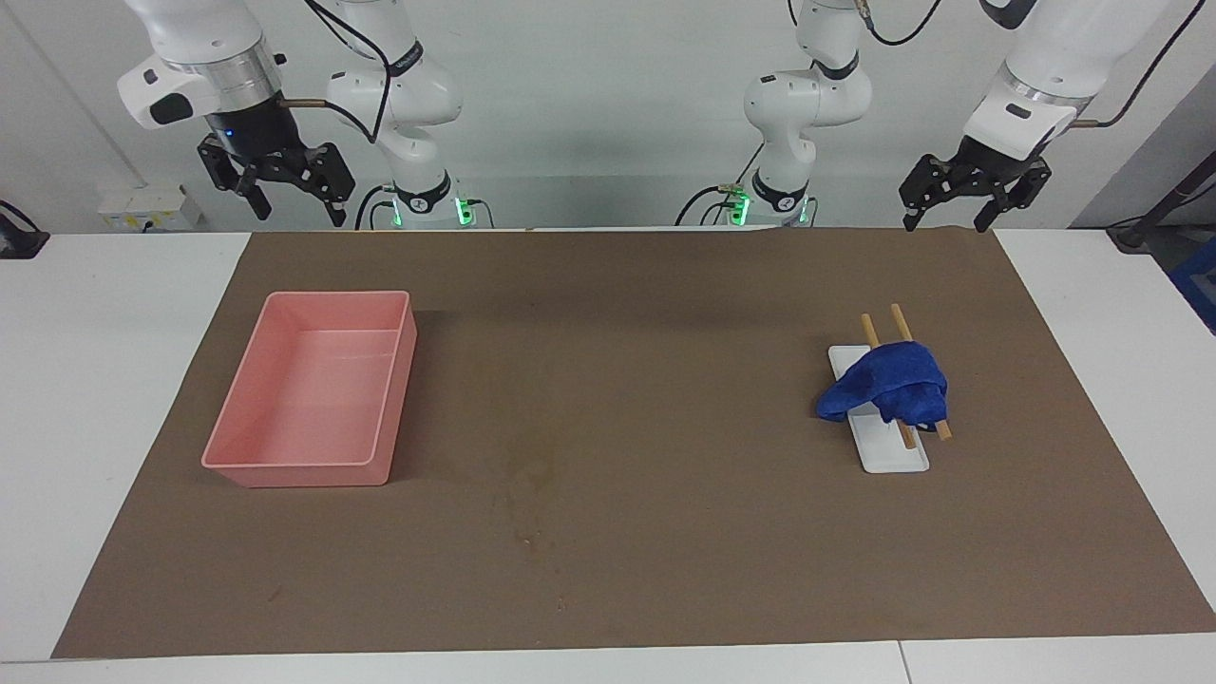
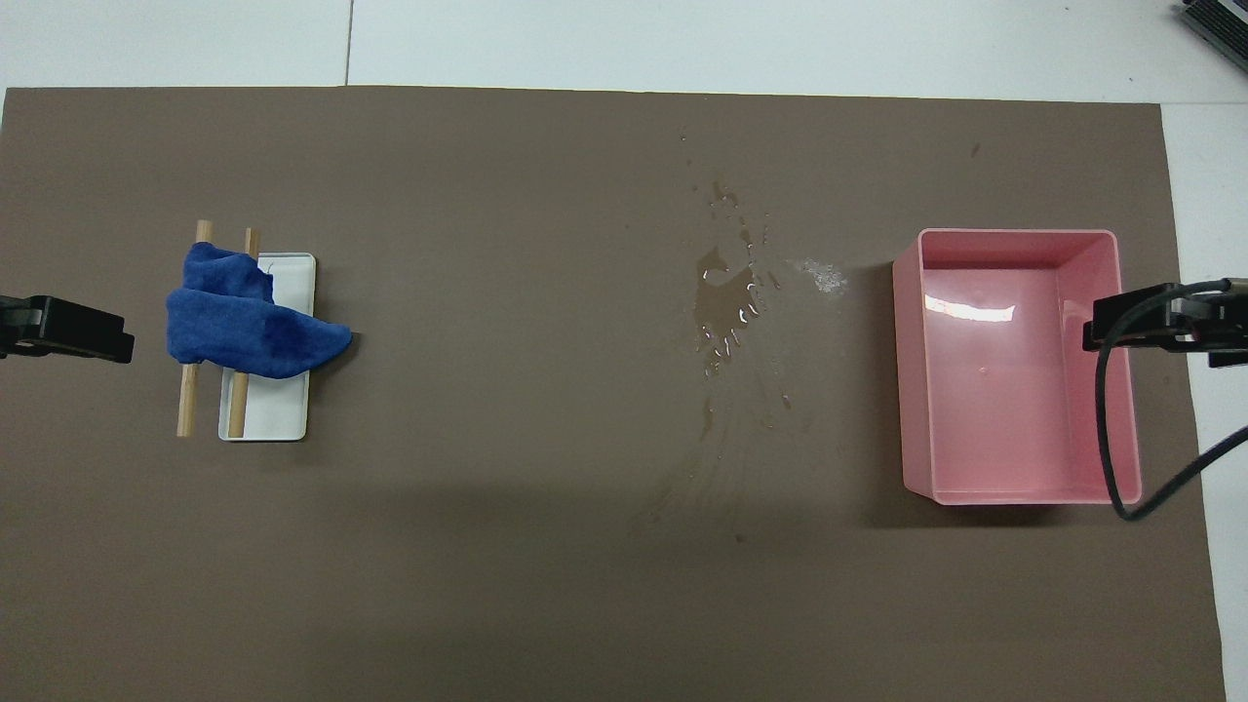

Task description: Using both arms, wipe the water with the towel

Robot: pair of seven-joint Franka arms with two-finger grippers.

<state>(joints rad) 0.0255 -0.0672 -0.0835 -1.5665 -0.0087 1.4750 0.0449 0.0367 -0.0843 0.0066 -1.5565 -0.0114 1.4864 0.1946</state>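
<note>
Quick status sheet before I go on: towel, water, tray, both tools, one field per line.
towel: blue towel draped over two wooden sticks on a white plate, toward the left arm's end of the table
water: puddle and droplets on the brown mat, between towel and tray, untouched
tray: pink tray, nothing visible inside, toward the right arm's end
left tool: left tool open, raised, holding nothing
right tool: right tool open, raised, holding nothing
progress: wiping not yet begun

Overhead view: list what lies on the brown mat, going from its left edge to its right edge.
Deep-blue bunched fabric towel draped on two wooden sticks → patch of spilled water → pink rectangular plastic tray.
</note>
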